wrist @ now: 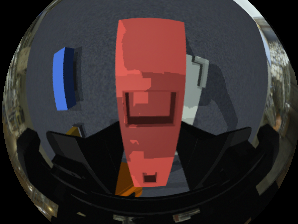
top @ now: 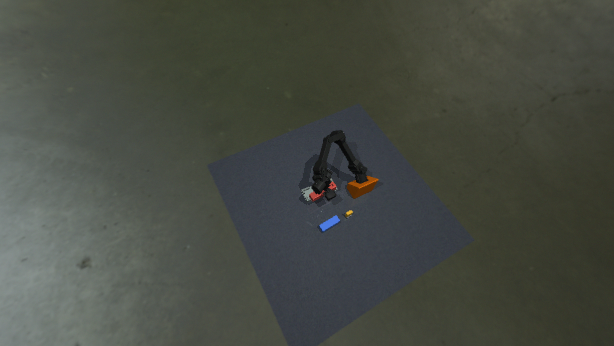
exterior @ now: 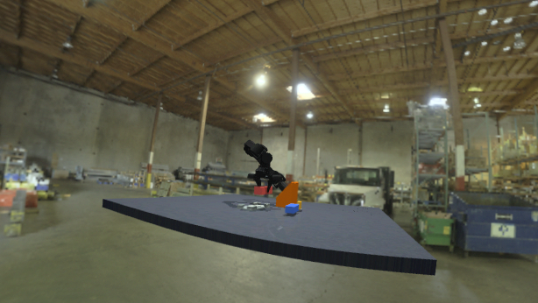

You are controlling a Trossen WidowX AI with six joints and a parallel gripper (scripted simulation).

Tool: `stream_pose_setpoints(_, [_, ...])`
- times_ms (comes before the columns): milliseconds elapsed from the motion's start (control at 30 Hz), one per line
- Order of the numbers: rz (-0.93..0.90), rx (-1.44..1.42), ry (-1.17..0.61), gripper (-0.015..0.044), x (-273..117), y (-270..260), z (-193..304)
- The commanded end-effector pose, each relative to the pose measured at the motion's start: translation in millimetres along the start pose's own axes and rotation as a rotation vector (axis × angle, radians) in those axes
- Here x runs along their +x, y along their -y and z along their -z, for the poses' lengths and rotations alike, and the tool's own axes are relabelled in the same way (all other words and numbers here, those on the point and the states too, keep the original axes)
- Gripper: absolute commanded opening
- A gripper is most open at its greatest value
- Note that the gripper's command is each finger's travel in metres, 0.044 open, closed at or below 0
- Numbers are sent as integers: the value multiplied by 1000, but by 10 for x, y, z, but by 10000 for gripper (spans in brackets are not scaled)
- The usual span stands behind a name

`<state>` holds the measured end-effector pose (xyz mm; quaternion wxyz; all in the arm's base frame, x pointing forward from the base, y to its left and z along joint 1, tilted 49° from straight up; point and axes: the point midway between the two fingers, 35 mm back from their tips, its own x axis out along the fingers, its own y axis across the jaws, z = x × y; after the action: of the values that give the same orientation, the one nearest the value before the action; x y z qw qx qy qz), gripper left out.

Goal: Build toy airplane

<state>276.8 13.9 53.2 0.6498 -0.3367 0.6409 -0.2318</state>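
My gripper (top: 322,190) (exterior: 264,184) is shut on the red fuselage (top: 316,195) (exterior: 262,190) (wrist: 149,99) and holds it in the air above the mat. In the wrist view the fuselage runs lengthwise between the fingers, with a large socket in its middle and a small one near the lower end. The light grey jig cradle (top: 305,192) (exterior: 253,206) (wrist: 197,72) lies on the mat just under and beside the fuselage. The blue wing (top: 329,223) (exterior: 292,208) (wrist: 64,78) lies flat on the mat, apart from the jig. The small yellow tail fin (top: 349,213) (exterior: 300,205) lies near the wing.
The arm's orange base (top: 362,187) (exterior: 287,195) stands next to the jig. Everything sits on a dark blue mat (top: 310,280) (exterior: 350,236) on a warehouse floor.
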Motion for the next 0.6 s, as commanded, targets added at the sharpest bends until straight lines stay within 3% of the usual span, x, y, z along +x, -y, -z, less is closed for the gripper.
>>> stream_pose_setpoints(0, [4,21,7,0,43,131,15])
stream_pose_setpoints(567, [29,94,1,0,255,565,132])
